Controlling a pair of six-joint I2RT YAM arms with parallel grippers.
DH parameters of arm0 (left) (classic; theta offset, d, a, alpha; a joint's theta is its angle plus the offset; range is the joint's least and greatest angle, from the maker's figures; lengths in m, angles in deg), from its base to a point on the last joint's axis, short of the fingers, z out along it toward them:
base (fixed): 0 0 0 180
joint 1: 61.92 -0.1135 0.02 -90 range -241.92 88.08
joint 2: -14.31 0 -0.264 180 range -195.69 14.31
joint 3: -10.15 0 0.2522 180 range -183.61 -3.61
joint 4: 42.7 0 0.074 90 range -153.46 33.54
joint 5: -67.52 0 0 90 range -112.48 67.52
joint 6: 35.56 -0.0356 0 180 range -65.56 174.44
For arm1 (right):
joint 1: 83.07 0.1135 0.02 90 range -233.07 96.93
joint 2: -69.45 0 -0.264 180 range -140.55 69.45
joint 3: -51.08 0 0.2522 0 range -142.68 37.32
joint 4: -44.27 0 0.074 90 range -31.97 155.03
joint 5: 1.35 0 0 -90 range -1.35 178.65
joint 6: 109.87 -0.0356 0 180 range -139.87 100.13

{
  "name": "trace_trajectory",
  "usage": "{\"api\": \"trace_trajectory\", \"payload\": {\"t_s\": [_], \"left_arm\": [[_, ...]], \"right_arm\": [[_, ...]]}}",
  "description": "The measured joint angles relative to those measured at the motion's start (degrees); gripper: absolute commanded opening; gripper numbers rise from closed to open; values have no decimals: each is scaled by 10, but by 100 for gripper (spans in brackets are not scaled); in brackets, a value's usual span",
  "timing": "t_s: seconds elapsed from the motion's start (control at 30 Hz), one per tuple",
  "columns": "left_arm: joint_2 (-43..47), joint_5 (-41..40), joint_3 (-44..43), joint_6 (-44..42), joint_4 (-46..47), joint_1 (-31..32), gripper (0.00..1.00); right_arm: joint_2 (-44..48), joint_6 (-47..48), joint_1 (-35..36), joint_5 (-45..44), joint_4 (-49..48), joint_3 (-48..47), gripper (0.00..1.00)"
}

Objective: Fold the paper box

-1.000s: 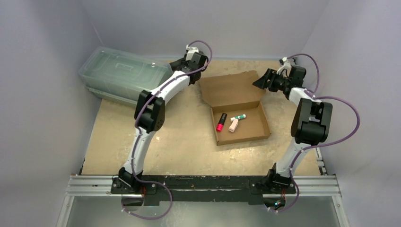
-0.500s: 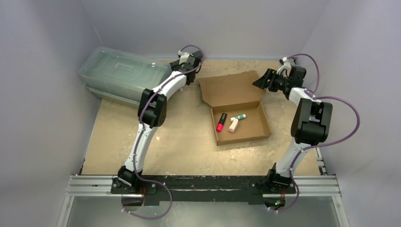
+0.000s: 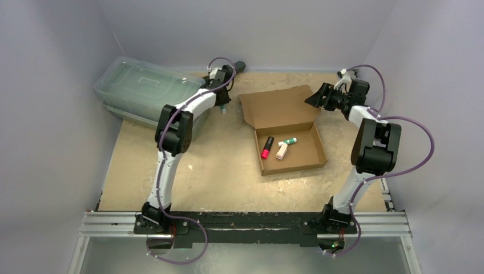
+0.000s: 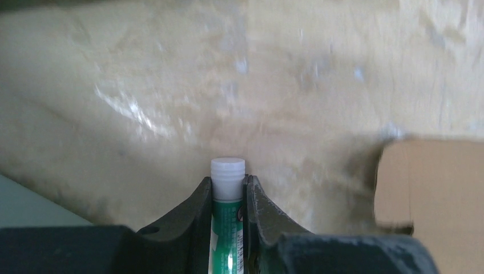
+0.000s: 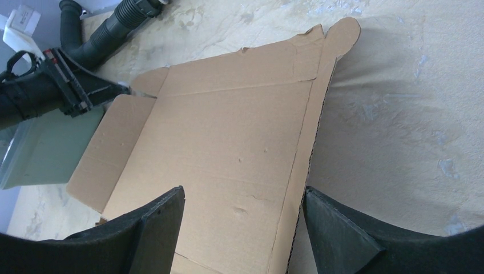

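Brown cardboard makes the paper box [image 3: 279,108], which lies open on the table [image 3: 217,165]. The left arm reaches far out, with its wrist tipped down. The left claw [image 4: 228,182] is squeezed tight on a green tube [image 4: 226,222] with a white cap, and the box is close by on its right. The right arm stands up tall and bends over. The right claw [image 5: 244,194] is wide open and holds nothing, with the box lid just under it.
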Motion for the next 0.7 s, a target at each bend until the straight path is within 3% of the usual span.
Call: {"api": "trace_trajectory", "payload": {"t_s": [0.3, 0.47, 0.7], "left_arm": [[230, 58, 322, -63, 117, 43, 0], [362, 116, 425, -101, 214, 59, 0], [426, 363, 517, -147, 356, 55, 0]], "right_arm": [[0, 0, 0, 1, 0, 0, 79], [0, 0, 0, 3, 0, 0, 79], [4, 0, 0, 5, 0, 0, 79]]}}
